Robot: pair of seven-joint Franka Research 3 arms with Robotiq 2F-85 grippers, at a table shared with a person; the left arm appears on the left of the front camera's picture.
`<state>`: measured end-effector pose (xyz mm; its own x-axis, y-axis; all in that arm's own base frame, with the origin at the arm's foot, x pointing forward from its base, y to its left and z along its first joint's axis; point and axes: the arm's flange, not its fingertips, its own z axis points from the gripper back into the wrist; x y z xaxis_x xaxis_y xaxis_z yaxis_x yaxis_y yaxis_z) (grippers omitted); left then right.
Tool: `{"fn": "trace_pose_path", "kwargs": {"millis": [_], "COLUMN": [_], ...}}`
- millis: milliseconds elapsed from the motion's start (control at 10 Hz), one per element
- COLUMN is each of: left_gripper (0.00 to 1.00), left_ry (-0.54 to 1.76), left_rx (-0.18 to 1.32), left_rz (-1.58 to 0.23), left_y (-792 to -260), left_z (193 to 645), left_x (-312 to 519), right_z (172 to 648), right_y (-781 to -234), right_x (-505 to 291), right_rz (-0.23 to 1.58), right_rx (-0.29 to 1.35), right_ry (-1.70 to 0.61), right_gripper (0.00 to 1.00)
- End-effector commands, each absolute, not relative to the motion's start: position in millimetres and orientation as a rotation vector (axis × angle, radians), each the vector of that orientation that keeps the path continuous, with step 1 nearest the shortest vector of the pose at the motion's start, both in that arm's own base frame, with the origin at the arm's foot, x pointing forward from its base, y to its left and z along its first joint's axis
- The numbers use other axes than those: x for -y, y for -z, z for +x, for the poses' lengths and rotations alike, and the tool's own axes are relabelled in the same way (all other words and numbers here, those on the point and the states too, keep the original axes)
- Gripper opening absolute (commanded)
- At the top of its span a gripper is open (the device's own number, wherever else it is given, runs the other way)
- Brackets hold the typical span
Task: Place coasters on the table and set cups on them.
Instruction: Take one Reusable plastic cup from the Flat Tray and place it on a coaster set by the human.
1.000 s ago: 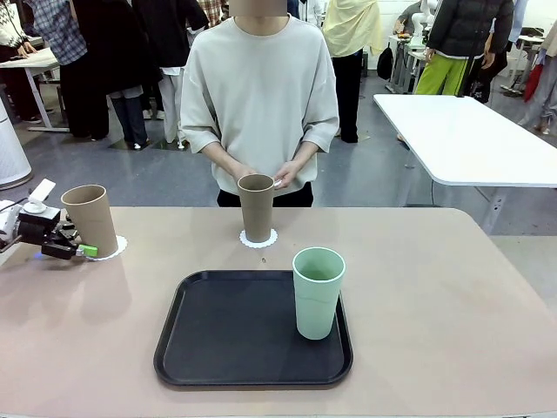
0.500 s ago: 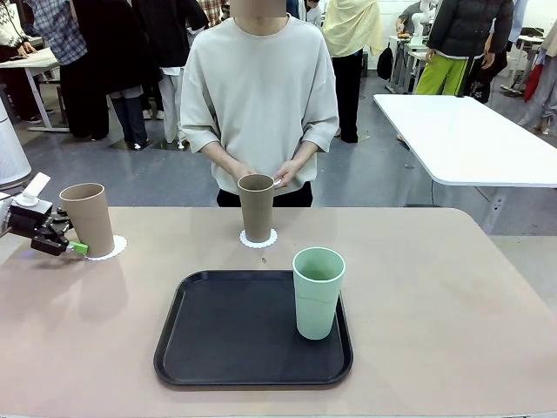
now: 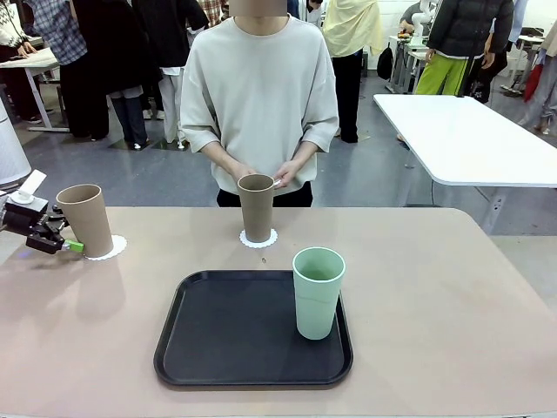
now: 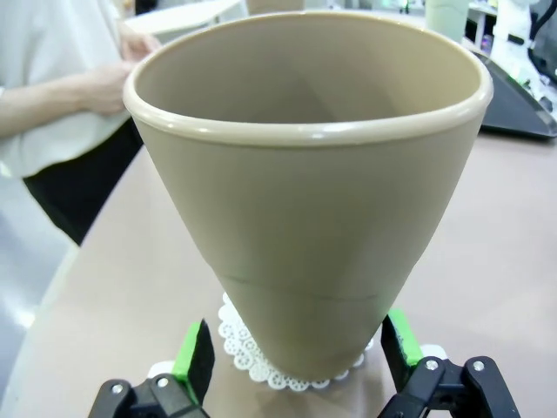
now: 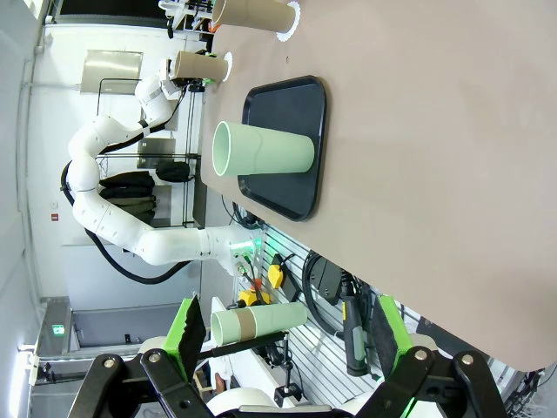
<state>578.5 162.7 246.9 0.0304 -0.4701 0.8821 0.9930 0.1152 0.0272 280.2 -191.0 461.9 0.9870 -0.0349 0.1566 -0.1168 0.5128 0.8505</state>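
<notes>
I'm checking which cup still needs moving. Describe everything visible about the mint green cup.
The mint green cup is a tall, tapered, handleless tumbler, matte and plastic-looking, with a rounded rim. It stands upright, mouth up, directly on the right side of the black tray. Only the tray touches it.

A beige-pink table (image 3: pixel 435 296) carries a matte black tray (image 3: pixel 235 335) at lower centre, and the green cup (image 3: pixel 318 292) on it is a plain pale mint. The left cup (image 3: pixel 85 219) at the frame's left edge and the middle cup (image 3: pixel 256 207) at centre are both plain tan-brown, each with a white coaster of lacy scalloped edge under it: the left coaster (image 3: pixel 116 247) and the middle coaster (image 3: pixel 270 237). The left gripper (image 3: pixel 77 246) at far left is black with bright green pads, like the right gripper (image 5: pixel 287 326) in its wrist view; the person (image 3: pixel 259 96) at upper centre wears a plain pale grey-beige top.
</notes>
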Motion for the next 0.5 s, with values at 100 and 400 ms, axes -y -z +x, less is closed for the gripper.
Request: {"fn": "trace_pose_path", "kwargs": {"millis": [100, 400], "left_gripper": [1.00, 1.00], "left_ry": [1.342, 1.359], "left_rx": [0.862, 0.836], "left_rz": [-0.730, -0.663], "left_y": [-250.3, -252.4], "left_z": [574.5, 574.9], "left_x": [-162.3, -163.8], "right_z": [280.5, 280.5], "right_y": [-462.0, -462.0], "right_x": [191.0, 191.0], "right_rz": [1.036, 1.036], "right_rx": [0.163, 0.163], "right_ry": [-0.052, -0.052], "right_gripper": [1.00, 1.00]}}
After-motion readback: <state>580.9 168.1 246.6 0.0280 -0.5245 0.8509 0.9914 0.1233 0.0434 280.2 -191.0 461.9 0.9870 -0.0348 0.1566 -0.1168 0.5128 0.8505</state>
